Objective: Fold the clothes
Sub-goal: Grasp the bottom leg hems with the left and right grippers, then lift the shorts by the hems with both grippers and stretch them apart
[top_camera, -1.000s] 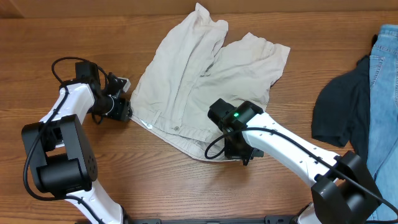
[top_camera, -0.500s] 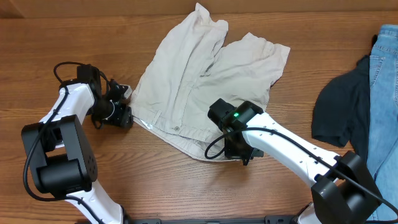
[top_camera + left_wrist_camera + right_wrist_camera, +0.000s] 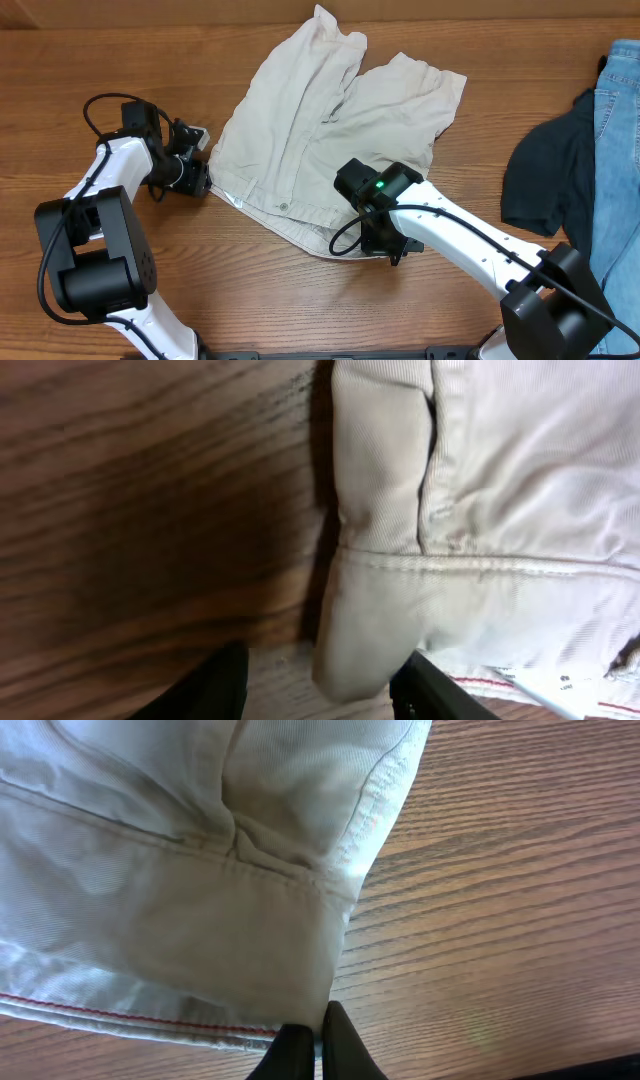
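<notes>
- Cream shorts [image 3: 330,130] lie spread but rumpled on a wooden table [image 3: 300,300], mid-table toward the far edge. Legs point to the far edge; the waistband w/ belt loops faces the near edge.
- L claw [image 3: 200,172] sits low at the waistband's left end, left of centre and about halfway btwn the near and far edges.
- L wrist cam: L claw approx half open, its fingers [image 3: 215,685] standing apart w/ the waistband corner poking down btwn them. One finger is clear of the cloth, the other just beside it. No pinch visible.
- A white tag [image 3: 565,680] w/ a red stitch line shows inside the waistband, near that corner.
- R claw [image 3: 385,243] is at the waistband's other end, approx mid-table and closer to the near edge than L. A green light [image 3: 380,185] glows on the wrist housing.
- R wrist cam: R claw closed tight, fingertips [image 3: 292,1048] pressed together on the shorts' edge at the waistband corner. Cloth creases into a fold just above the tips; bare wood grain shows to the side.
- A dark navy garment [image 3: 545,180] lies by the table's right edge, well apart from the shorts. Blue jeans [image 3: 620,150] touch it and run off the right edge.
</notes>
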